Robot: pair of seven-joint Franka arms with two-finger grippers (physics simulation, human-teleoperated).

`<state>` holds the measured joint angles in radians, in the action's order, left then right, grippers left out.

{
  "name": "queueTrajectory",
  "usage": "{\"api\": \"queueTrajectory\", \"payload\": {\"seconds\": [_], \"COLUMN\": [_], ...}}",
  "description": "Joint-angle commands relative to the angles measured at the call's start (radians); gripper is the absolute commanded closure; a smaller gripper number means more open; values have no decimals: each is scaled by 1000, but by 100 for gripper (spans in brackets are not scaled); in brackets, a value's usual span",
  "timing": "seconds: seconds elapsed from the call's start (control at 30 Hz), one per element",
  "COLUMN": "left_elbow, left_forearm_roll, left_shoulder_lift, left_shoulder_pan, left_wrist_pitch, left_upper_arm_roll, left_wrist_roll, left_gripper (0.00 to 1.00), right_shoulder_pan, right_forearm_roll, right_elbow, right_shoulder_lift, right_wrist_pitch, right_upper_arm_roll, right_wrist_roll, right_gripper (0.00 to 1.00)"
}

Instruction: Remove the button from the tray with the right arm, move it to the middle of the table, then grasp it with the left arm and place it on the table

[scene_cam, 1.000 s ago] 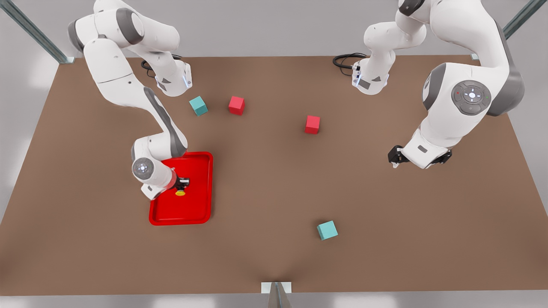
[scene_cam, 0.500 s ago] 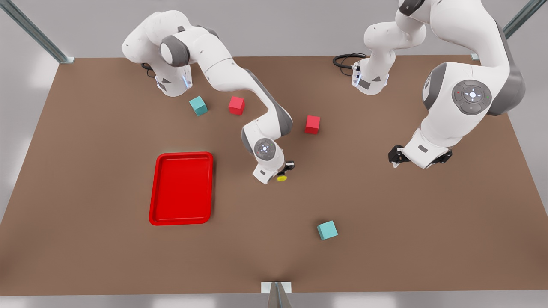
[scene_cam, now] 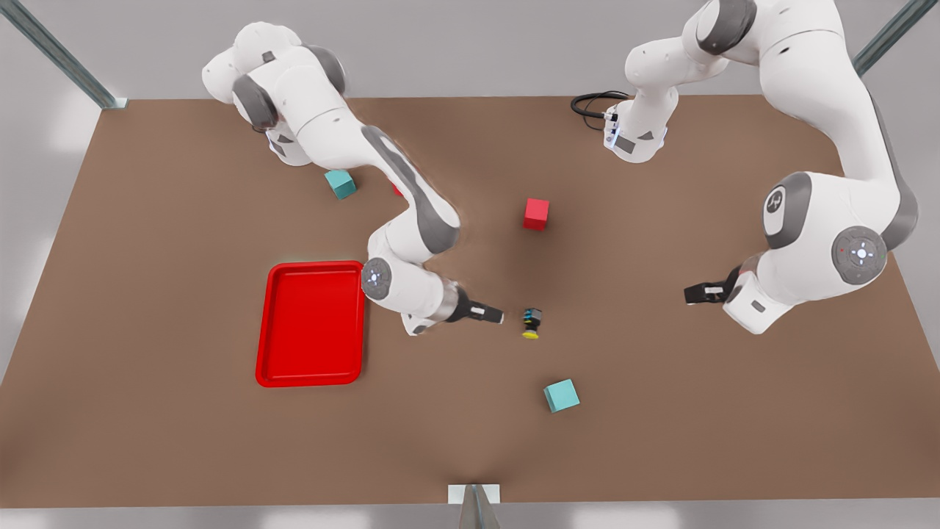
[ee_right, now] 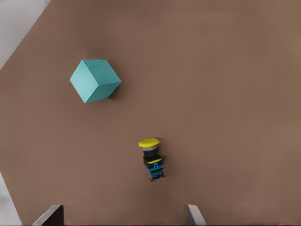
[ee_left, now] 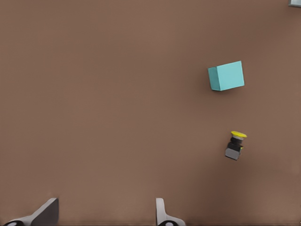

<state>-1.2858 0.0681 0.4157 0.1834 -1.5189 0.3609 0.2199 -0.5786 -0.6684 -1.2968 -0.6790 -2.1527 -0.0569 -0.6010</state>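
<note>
The right tool (scene_cam: 493, 316) points along the surface (scene_cam: 183, 441) toward the front view's right, just beside the button (scene_cam: 532, 323) but apart from it — its fingers (ee_right: 51, 215) stand wide with nothing between them. The button lies tipped on its side on the bare surface near the middle, its yellow cap toward the near edge. The left tool (scene_cam: 694, 294) hangs well apart on the front view's right, aimed at the middle, and its fingers (ee_left: 44, 214) are also spread wide and empty. A teal cube (scene_cam: 562, 395) sits near the button, a red cube (scene_cam: 536, 214) lies farther back, and another teal cube (scene_cam: 340, 183) rests by the right arm's base. The red tray (scene_cam: 312, 376) lies beside the right arm on the front view's left.
</note>
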Motion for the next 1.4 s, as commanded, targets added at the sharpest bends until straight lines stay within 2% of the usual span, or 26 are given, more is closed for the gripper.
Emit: {"api": "queueTrajectory", "payload": {"seconds": [0.0, 0.03, 0.07, 0.1, 0.13, 0.17, 0.23, 0.27, 0.3, 0.37, 0.53, 0.6, 0.63, 0.67, 0.77, 0.87, 1.0, 1.03, 1.1, 1.2, 1.23, 1.37], "left_elbow": [2, 29, 39, 89, 134, 135, 134, 134, 135, 134, 126, 125, 123, 122, 120, 117, 94, 76, -70, -142, -236, -233], "left_forearm_roll": [59, 110, 116, 147, 173, 231, 344, 400, 412, 386, 199, 185, 185, 185, 188, 187, 194, 194, 191, 190, 190, 200], "left_shoulder_lift": [12, 54, 120, 184, 225, 239, 245, 245, 245, 290, 353, 379, 384, 391, 391, 390, 393, 393, 361, 322, 295, 318], "left_shoulder_pan": [-85, -234, -409, -522, -545, -553, -556, -567, -562, -570, -558, -561, -564, -561, -525, -525, -532, -516, -482, -472, -472, -484], "left_wrist_pitch": [-4, -44, -179, -218, -218, -218, -173, -127, -106, -150, -296, -320, -323, -326, -323, -322, -325, -326, -494, -535, -656, -667], "left_upper_arm_roll": [1, 7, 1, -5, -8, -8, -8, -8, -8, -4, 3, 1, 1, 1, 1, 1, 3, 3, 3, 3, 3, -2], "left_wrist_roll": [61, 358, 672, 785, 793, 793, 788, 792, 915, 1047, 828, 777, 762, 730, 265, 81, 53, 26, 35, 82, 156, 184], "left_gripper": [0, 0, 0, 0, 0, 0, 0, 0, 0, 0, 0, 0, 0, 0, 0, 0, 0, 0, 0, 0, 0, 0], "right_shoulder_pan": [190, 290, 321, 327, 359, 417, 520, 656, 721, 735, 773, 726, 715, 724, 727, 734, 750, 753, 758, 767, 769, 784], "right_forearm_roll": [342, 423, 473, 573, 708, 730, 652, 652, 662, 665, 711, 908, 928, 920, 917, 906, 900, 900, 900, 899, 898, 898], "right_elbow": [-251, -387, -452, -464, -363, -289, -271, -271, -269, -263, -249, -139, -56, -32, -19, -18, -21, -21, -24, -25, -27, -22], "right_shoulder_lift": [203, 308, 368, 407, 409, 440, 602, 647, 647, 633, 598, 550, 501, 489, 449, 427, 427, 427, 426, 417, 417, 417], "right_wrist_pitch": [148, 183, 206, 279, 493, 625, 703, 743, 741, 740, 720, 694, 697, 698, 660, 580, 580, 580, 580, 579, 573, 573], "right_upper_arm_roll": [65, 43, -53, -121, -139, -138, -127, 27, 138, 131, 140, 146, 141, 141, 140, 132, 132, 132, 132, 132, 134, 134], "right_wrist_roll": [203, 400, 497, 566, 605, 681, 725, 765, 754, 756, 764, 762, 764, 762, 754, 756, 764, 764, 765, 767, 767, 768], "right_gripper": [0, 0, 0, 0, 0, 0, 0, 0, 0, 0, 0, 0, 0, 0, 0, 0, 0, 0, 0, 0, 0, 0]}}
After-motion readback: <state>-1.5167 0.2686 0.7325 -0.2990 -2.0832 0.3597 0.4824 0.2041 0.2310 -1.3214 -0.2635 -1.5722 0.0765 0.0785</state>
